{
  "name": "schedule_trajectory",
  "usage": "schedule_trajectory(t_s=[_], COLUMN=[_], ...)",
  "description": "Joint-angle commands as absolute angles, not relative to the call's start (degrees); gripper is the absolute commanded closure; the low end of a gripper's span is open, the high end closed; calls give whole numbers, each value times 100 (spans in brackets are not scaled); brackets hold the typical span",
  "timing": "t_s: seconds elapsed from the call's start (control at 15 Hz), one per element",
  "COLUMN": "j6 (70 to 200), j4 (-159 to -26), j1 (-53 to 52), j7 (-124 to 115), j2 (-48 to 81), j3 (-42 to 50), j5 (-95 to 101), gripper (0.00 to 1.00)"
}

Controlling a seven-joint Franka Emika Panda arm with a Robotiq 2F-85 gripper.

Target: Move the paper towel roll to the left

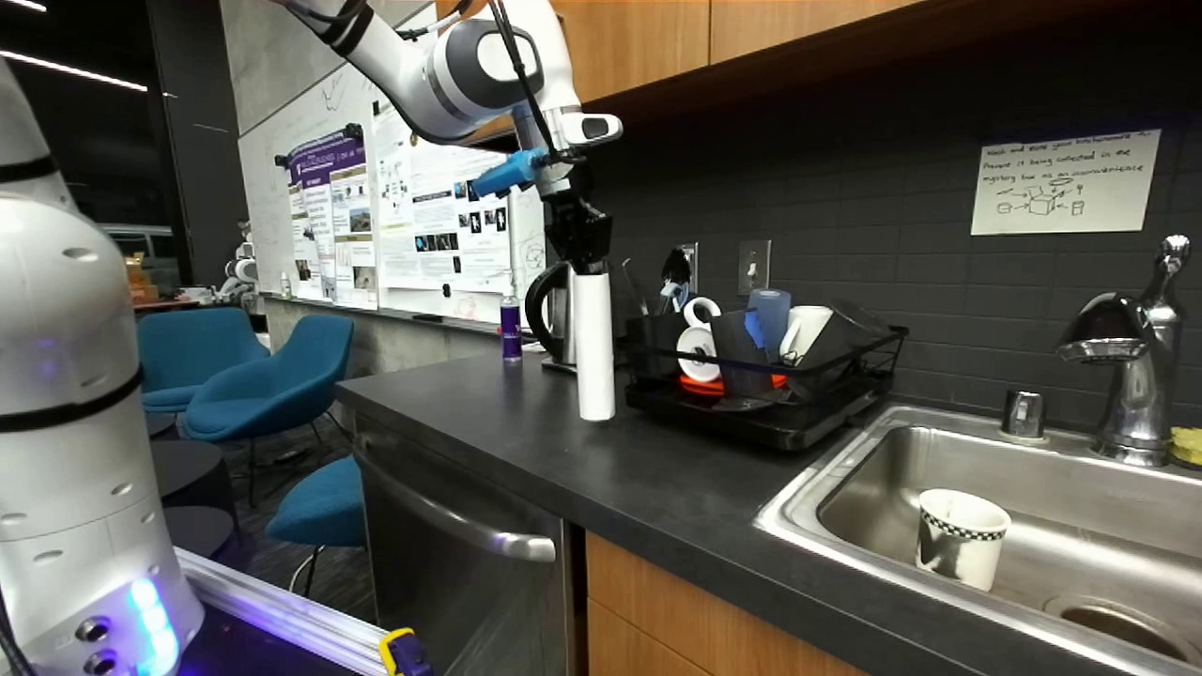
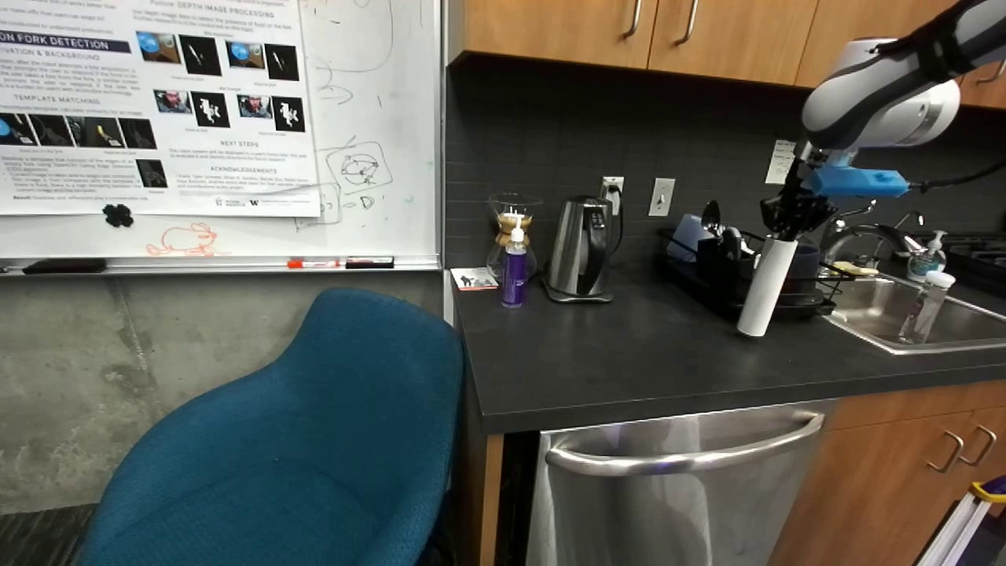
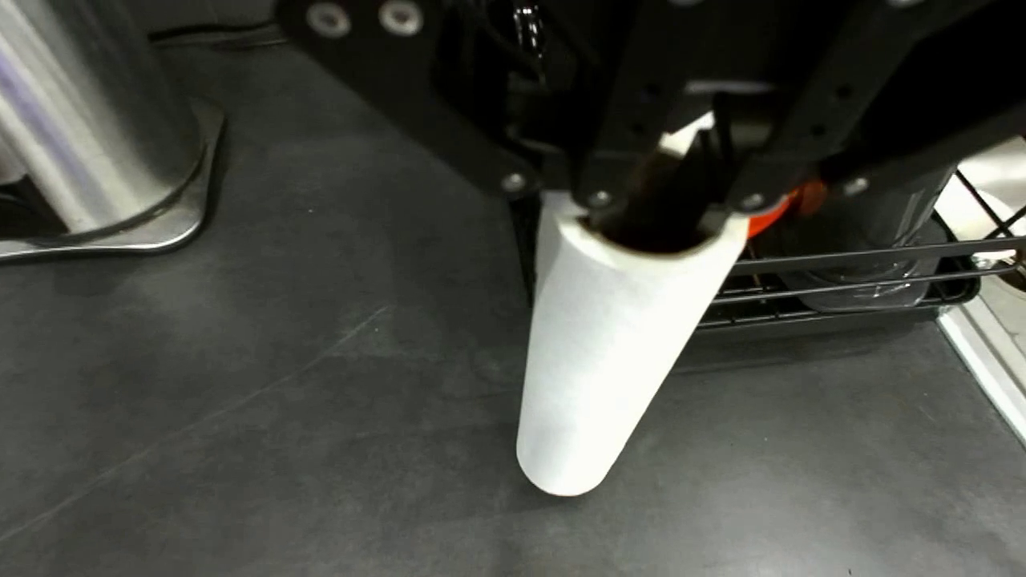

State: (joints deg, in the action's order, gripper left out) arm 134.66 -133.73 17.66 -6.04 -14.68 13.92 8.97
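The paper towel roll, a slim white cylinder, stands near upright over the dark counter in both exterior views (image 1: 594,347) (image 2: 766,291). In the wrist view the roll (image 3: 609,353) leans away, with its open top rim up. My gripper (image 3: 675,210) is at the top of the roll, also in both exterior views (image 1: 590,267) (image 2: 786,234). Its jaws are partly closed at both sides of the rim, which looks slightly bent. The fingertips are mostly hidden by the roll and blur. The roll's base is at or just above the counter; I cannot tell which.
A steel kettle (image 2: 572,251) and a purple bottle (image 2: 514,275) stand near the counter's end. A black dish rack (image 1: 789,437) with dishes is close behind the roll. The sink (image 1: 798,507) lies beyond the rack, with a white cup (image 1: 963,545) in it.
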Motion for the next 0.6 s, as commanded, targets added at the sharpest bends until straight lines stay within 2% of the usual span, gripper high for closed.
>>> schedule_trajectory(t_s=[0.0,0.53], j6=[13539,13499], j4=[-13385,-13516], j1=[1897,2125], j7=[-710,-1251], j2=[-1503,-1637], j3=[1436,1413], j5=[1057,1312], gripper=[50,50])
